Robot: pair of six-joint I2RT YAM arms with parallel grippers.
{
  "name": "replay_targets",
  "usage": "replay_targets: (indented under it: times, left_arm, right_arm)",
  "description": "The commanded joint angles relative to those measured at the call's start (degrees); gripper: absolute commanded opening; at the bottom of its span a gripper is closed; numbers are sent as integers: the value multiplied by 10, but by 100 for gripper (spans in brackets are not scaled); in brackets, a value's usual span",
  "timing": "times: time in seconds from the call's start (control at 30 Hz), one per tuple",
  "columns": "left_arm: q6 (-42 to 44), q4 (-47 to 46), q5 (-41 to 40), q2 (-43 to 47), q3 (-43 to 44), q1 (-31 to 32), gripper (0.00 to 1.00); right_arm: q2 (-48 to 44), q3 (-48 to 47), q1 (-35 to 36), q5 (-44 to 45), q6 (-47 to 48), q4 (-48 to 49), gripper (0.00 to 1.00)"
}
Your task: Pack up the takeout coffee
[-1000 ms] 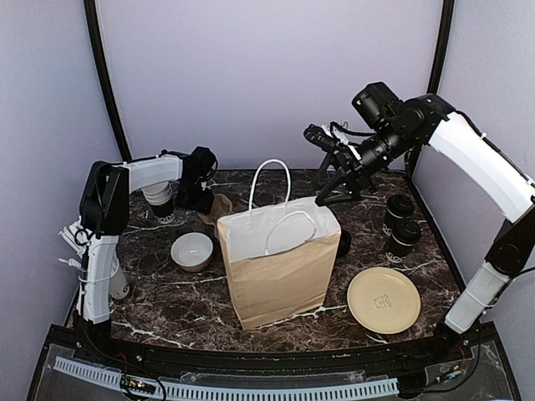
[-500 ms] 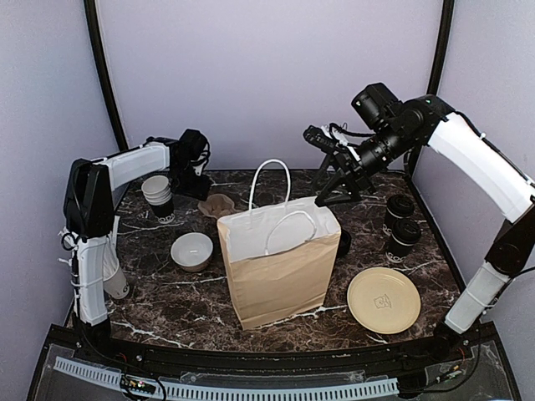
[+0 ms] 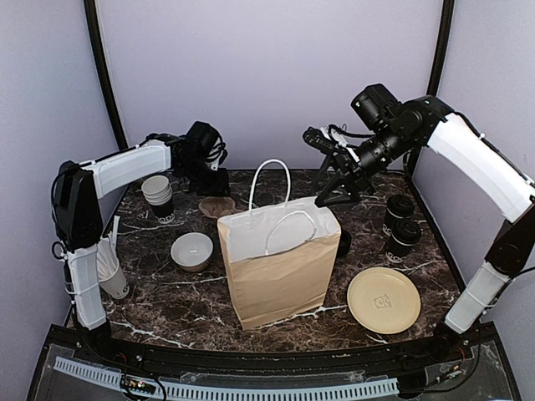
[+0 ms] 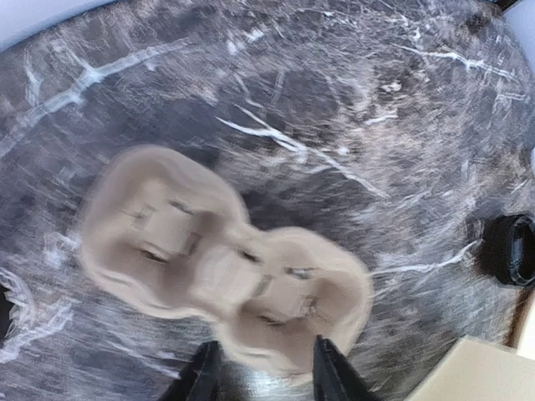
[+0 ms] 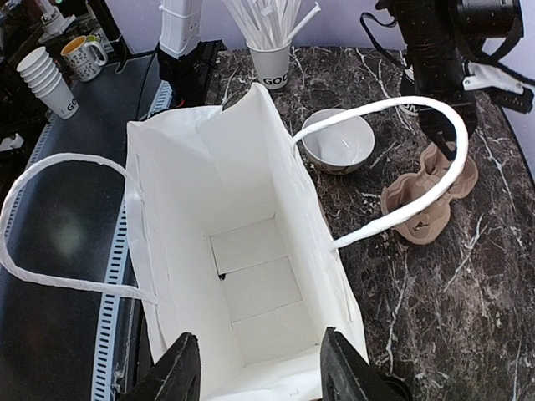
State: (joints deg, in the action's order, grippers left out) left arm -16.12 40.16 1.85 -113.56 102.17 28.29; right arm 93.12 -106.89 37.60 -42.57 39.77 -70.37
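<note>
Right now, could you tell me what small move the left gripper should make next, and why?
Probably lower the left gripper and close on the cup carrier: its open fingers frame the carrier's near end, and the paper bag stands open.

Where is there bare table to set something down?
The widest bare patch of table lies front-left, between the white bowl, the paper bag and the near edge. A narrow gap runs between bag and plate. The right side is crowded by the plate and two lidded cups.
</note>
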Motion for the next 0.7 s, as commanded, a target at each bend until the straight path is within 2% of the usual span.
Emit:
replay_targets:
  times: [0.0,0.13,0.3,0.67]
  left_arm:
    - [-12,3,76,-33,16,10,29]
    - [-5,-13,122,-54,5,20,21]
    - [6,1,124,-87,7,20,19]
    - [47,122,19,-90,9,12,21]
  right_arm:
    - [-3,5,-3,1,-6,10,49]
    - [-8,18,-4,11,-8,18,48]
    - [-3,14,-4,9,-8,16,48]
    - [2,15,-3,12,-4,15,48]
